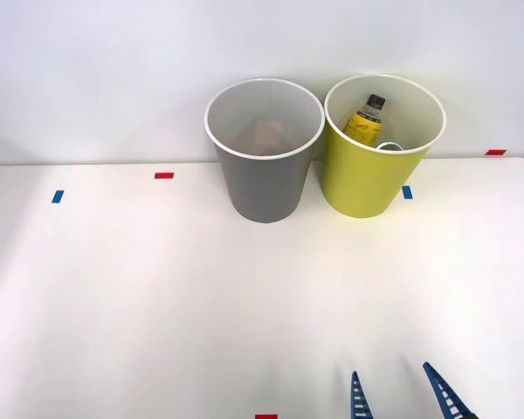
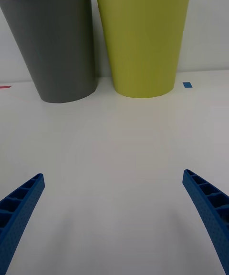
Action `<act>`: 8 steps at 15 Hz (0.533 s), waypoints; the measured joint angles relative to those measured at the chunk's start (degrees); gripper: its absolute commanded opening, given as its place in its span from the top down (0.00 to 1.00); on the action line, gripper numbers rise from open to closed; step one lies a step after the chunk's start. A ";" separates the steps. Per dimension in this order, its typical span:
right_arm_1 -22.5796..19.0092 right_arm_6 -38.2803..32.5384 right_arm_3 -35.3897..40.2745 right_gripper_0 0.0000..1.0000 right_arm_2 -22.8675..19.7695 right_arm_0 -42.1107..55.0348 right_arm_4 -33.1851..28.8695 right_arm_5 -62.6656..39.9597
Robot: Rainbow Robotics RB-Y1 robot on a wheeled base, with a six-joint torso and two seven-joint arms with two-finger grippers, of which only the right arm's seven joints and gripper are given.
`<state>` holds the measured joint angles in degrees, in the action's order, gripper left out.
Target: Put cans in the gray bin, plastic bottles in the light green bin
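The gray bin [image 1: 264, 175] stands upright at the back of the white table, with a dim pinkish shape inside that I cannot make out. Right beside it is the light green bin [image 1: 367, 179], and a yellow plastic bottle [image 1: 367, 122] with a black cap leans inside it. Something pale and round lies next to the bottle in that bin. My right gripper [image 1: 397, 393] is open low at the table's front edge, well short of both bins, with nothing between its blue fingers. In the right wrist view the gray bin [image 2: 57, 46] and the light green bin [image 2: 145, 36] stand ahead of the gripper [image 2: 114, 218].
Small tape marks lie on the table [image 1: 157, 297]: blue [image 1: 58, 196] and red [image 1: 163, 175] at the left, blue [image 1: 407, 192] beside the green bin, red [image 1: 495, 152] at the far right, red [image 1: 265, 416] at the front edge. A white wall rises behind the bins.
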<state>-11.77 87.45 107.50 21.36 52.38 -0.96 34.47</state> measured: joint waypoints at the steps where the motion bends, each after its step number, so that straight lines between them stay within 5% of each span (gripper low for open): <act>1: 0.00 0.00 0.00 0.00 0.00 0.00 0.00 0.00; 8: 0.00 0.00 0.00 0.00 0.00 0.00 0.00 0.00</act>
<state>-11.77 87.45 107.49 21.36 52.38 -0.96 34.46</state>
